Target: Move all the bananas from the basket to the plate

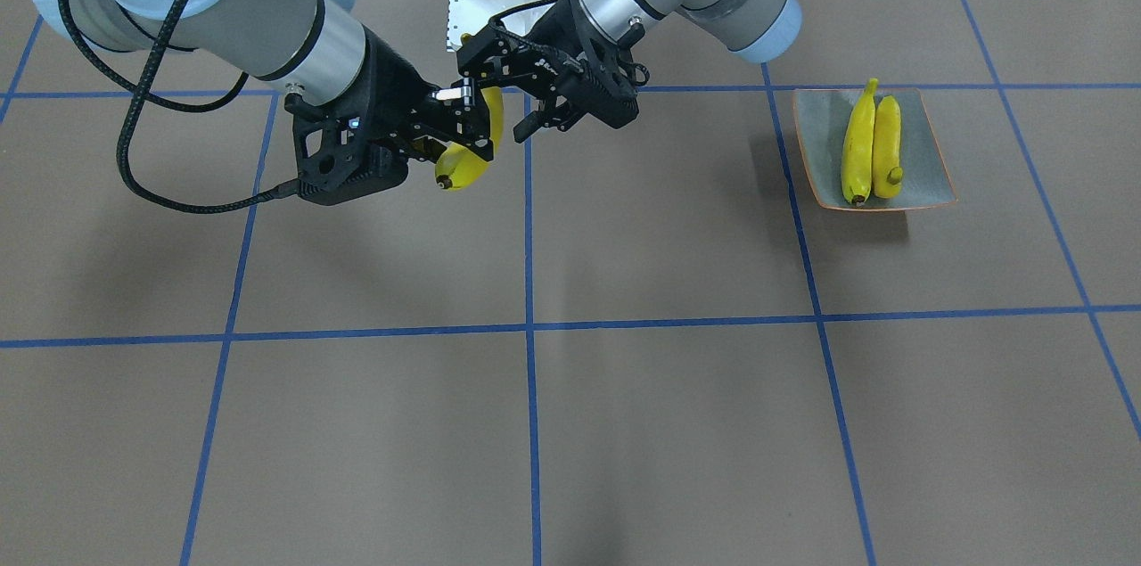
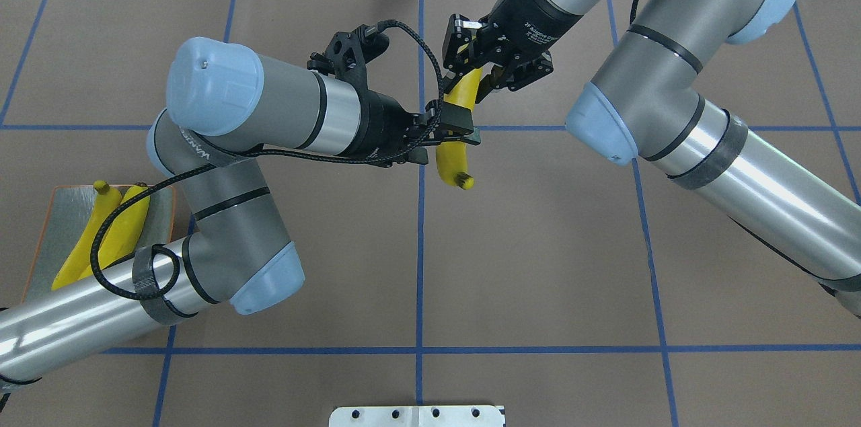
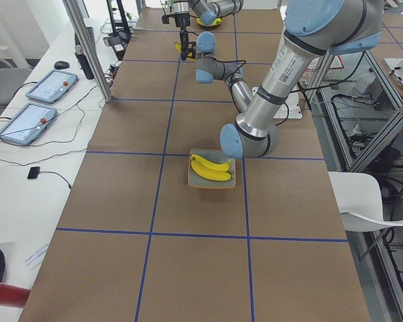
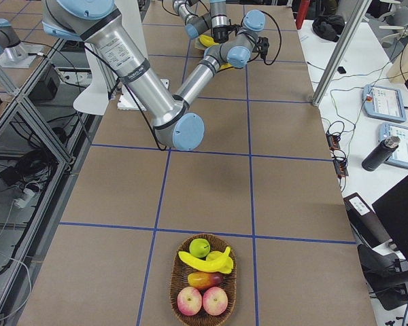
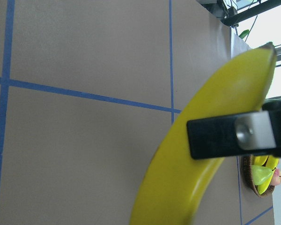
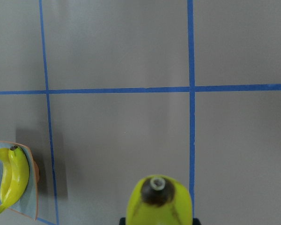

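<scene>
One banana [image 1: 471, 158] is being gripped by the right jaws, which are being pressed shut on its upper part. Its dark-tipped end is sticking out sideways from them, clear of the desk [image 1: 624, 423]. In the right wrist view that end is being shown at the bottom edge, pointing towards the camera.

The left jaws are being held spread, facing the right jaws almost tip to tip, with the same banana lying between their two fingers. In the front-facing view one of those fingers is being shown clear of the peel, so no grip by the left jaws is being made out. Both sets of jaws are being held above a blue tape line [image 1: 529, 263].

The plate [image 1: 816, 138] is lying on the desk well apart from both sets of jaws, out behind the left jaws on the left arm's side. Two bananas [image 1: 858, 147] are being carried on it, side by side and touching, lengthwise along the plate.

The basket [image 4: 175, 285] is being shown most plainly in the right-side view, at the desk's end behind the right jaws and well apart from them. A fourth banana [image 4: 205, 261] is lying across it, over a green apple [image 4: 200, 246], a mango [image 4: 204, 279] and two red apples [image 4: 190, 299].
</scene>
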`<state>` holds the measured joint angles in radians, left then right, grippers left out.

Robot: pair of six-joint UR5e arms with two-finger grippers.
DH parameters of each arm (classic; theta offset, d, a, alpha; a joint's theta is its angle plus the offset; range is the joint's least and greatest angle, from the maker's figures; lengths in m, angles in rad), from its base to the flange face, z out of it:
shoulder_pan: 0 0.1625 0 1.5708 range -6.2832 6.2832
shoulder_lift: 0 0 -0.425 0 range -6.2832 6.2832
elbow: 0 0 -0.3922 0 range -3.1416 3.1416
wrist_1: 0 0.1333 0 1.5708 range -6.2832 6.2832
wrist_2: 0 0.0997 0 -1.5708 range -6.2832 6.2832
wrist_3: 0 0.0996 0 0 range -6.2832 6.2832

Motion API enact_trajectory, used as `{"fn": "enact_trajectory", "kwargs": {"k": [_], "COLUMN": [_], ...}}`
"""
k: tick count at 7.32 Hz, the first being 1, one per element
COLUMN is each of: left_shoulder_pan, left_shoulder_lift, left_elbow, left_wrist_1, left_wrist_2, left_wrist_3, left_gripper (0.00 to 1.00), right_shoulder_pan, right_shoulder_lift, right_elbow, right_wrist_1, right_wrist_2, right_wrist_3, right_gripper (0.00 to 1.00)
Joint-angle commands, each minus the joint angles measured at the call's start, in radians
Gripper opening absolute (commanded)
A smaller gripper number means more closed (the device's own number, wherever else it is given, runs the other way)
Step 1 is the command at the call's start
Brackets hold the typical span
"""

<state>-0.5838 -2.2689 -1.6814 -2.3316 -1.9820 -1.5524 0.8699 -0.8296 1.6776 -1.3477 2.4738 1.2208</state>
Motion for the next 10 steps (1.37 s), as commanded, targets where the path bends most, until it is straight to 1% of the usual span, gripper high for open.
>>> {"fn": "enact_trajectory", "kwargs": {"k": [1,2,5,6,7,8,10], "left_shoulder_pan": [0.006,0.006,0.006,0.006,0.006,0.006,0.004], "left_shoulder_lift": [0.0,0.0,0.0,0.0,0.0,-0.001,0.0], "left_elbow": [0.002,-0.004,-0.006,-0.006,-0.008,-0.008,-0.008], "left_wrist_1": [0.0,0.0,0.0,0.001,0.0,0.0,0.003], "left_wrist_2": [0.0,-0.001,-0.001,0.0,-0.001,-0.001,-0.001], "left_wrist_3": [-0.003,-0.003,-0.003,-0.006,-0.07,-0.116,-0.117], "left_gripper": [0.58,0.49,0.49,0.32,0.0,0.0,0.0], "right_shoulder_pan": [0.0,-0.002,-0.006,-0.006,-0.006,-0.006,-0.005], "right_shoulder_lift": [0.001,0.001,0.001,0.001,0.0,0.0,-0.003], "right_elbow": [0.001,-0.001,0.001,0.002,0.001,0.004,0.01], "right_wrist_1": [0.001,0.001,0.001,0.002,0.028,0.036,0.036], "right_wrist_2": [-0.001,-0.003,-0.003,-0.003,-0.003,-0.003,-0.001], "right_wrist_3": [-0.001,-0.001,-0.001,0.005,0.014,0.052,0.078], "right_gripper": [0.0,0.0,0.0,0.0,0.68,1.0,1.0]}}
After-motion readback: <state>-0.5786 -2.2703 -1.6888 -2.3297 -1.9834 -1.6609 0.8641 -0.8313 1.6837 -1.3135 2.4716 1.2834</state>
